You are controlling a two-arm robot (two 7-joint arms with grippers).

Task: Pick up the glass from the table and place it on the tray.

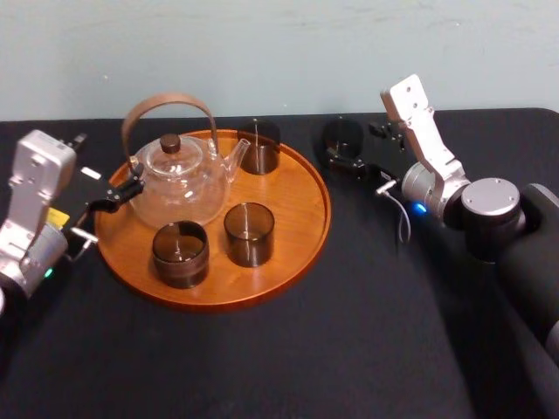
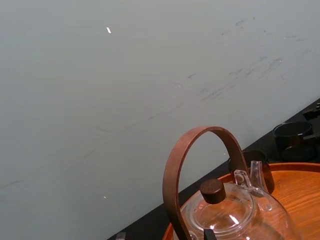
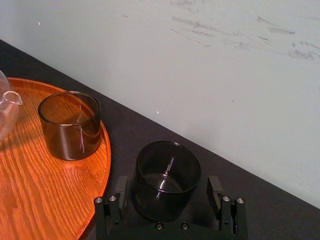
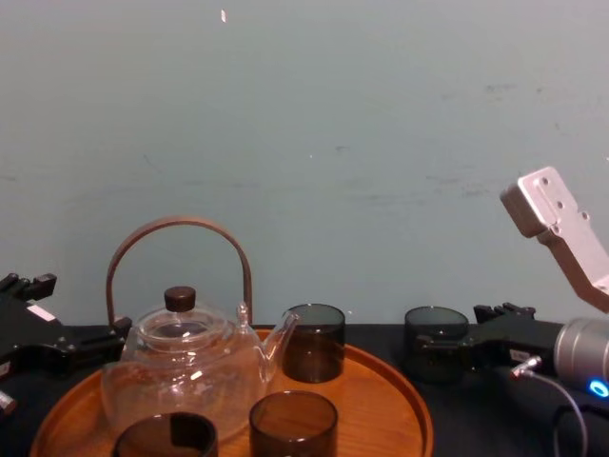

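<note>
A dark smoked glass point(image 1: 342, 138) stands on the black table point(image 1: 367, 332) just to the right of the round wooden tray point(image 1: 293, 278). My right gripper point(image 3: 167, 192) is open and straddles the glass point(image 3: 167, 172). A small gap shows between each finger point(image 3: 121, 191) and the glass wall. From the chest view the glass point(image 4: 435, 341) sits upright on the table with the right gripper point(image 4: 455, 348) around it. My left gripper point(image 1: 113, 197) is open at the tray's left edge, beside the teapot.
On the tray stand a clear glass teapot point(image 1: 183, 179) with a brown hoop handle and three more dark glasses point(image 1: 259, 147) point(image 1: 249, 234) point(image 1: 180, 253). The nearest tray glass point(image 3: 70, 125) stands just inside the rim. A pale wall rises behind the table.
</note>
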